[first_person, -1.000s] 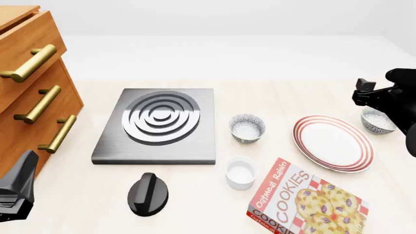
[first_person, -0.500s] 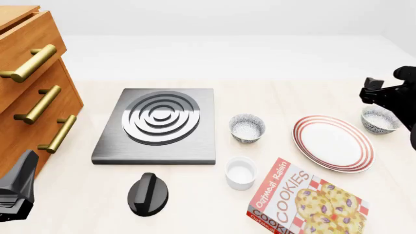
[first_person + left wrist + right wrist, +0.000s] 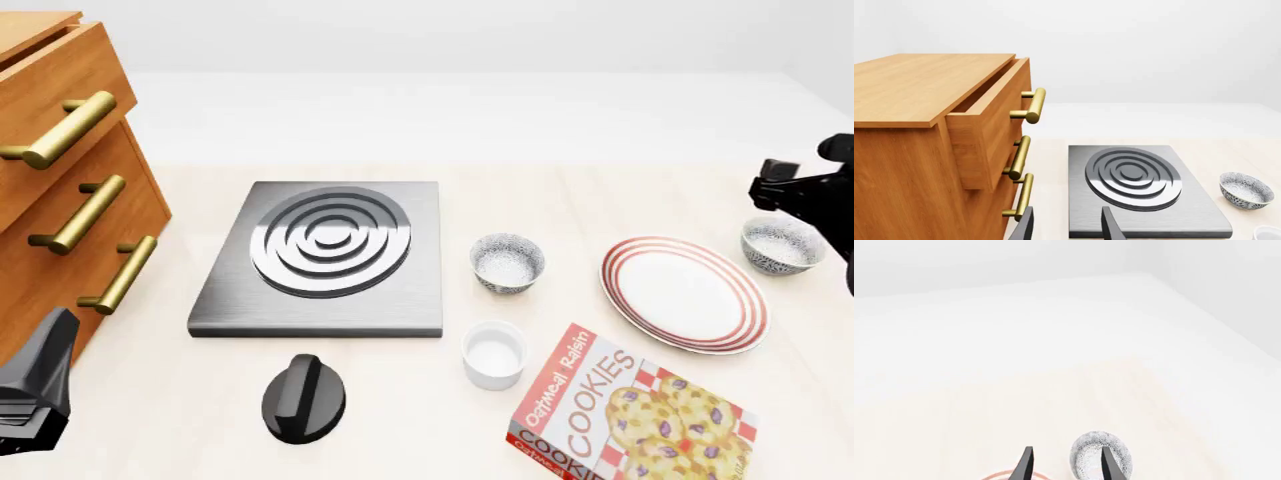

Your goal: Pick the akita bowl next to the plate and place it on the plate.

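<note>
Sitting near the tabletop's right edge, the akita bowl (image 3: 779,245) rests upright just beside the plate (image 3: 683,293), on the plate's far-right side and not yet lifted. A look-alike bowl (image 3: 507,262) stands on the other side of the plate, nearer the middle and further from it, so the one at the right edge reads as the target. The right gripper (image 3: 1064,464) hovers above that bowl with its fingers spread and nothing between them; in the right wrist view one fingertip crosses the bowl's rim while the other lies off to its side, over a sliver of the plate. The step in hand looks like the approach, before any grasp. The next move probably calls for centring one finger inside the rim and one outside, descending, then closing on the wall. The left gripper (image 3: 1065,225) is parked near the front-left corner, fingers apart and empty, facing the stove plate (image 3: 324,255) and the drawers (image 3: 67,175). A ramekin (image 3: 494,353), a knob (image 3: 304,398) and a cookie box (image 3: 627,410) lie along the front.
</note>
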`<state>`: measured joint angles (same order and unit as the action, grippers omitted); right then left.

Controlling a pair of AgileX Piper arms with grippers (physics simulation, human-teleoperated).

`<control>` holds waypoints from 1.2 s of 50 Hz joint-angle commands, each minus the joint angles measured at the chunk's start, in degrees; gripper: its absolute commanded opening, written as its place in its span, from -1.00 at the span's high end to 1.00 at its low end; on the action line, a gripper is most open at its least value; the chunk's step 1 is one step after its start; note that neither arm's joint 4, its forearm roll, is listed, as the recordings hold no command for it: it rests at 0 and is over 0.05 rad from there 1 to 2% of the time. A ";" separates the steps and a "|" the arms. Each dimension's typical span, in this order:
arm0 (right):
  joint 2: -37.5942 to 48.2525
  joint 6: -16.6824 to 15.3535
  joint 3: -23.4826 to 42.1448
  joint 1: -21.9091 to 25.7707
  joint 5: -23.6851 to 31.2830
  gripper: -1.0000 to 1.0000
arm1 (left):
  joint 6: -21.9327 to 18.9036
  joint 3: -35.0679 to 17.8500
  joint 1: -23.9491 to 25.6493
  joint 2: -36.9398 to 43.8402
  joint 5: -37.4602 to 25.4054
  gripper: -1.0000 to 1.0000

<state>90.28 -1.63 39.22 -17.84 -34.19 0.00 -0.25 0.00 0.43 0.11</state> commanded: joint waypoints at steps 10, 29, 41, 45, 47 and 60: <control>2.61 0.85 2.64 -1.99 0.86 -1.00 | 0.00 0.00 0.00 0.00 0.00 -1.00; 4.18 1.95 4.54 -2.96 1.69 -1.00 | 0.00 0.00 0.00 0.00 0.00 -1.00; 4.89 2.76 5.46 -3.69 2.24 -1.00 | 0.00 0.00 0.00 0.00 0.00 -1.00; 5.43 3.37 6.10 -3.98 2.83 -1.00 | 0.00 0.00 0.00 0.00 0.00 -1.00; 5.69 3.43 6.24 -4.11 2.82 -1.00 | 0.00 0.00 0.00 0.00 0.00 -1.00; 6.61 4.10 7.13 -5.05 3.28 -1.00 | 0.00 0.00 0.00 0.00 0.00 -1.00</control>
<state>96.15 1.92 45.57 -22.19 -31.33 0.00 -0.25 0.00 0.43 0.11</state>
